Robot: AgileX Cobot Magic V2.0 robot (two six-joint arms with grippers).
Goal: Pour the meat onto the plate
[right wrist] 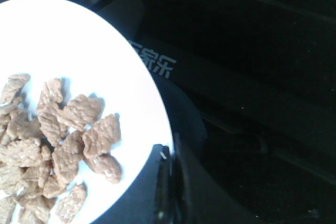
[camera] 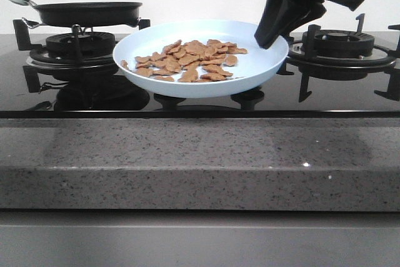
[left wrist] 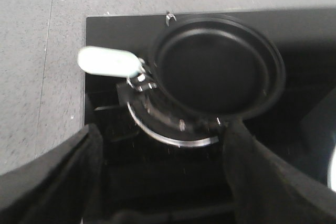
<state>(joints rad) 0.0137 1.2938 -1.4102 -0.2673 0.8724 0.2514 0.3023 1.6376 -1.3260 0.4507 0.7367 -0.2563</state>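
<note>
Front view: a round, shallow, glossy pale-blue plate point(camera: 262, 67) is held above the black glass hob between two burners, holding flat orange-brown meat pieces point(camera: 187, 60) in one loose layer. The right tool point(camera: 267, 40) grips its far right rim.

Left wrist view: the left tool point(left wrist: 163, 182) hovers released above an empty black frying pan point(left wrist: 218, 66).

Right wrist view: a finger point(right wrist: 170, 182) pinches the plate edge beside ridged meat.
</note>
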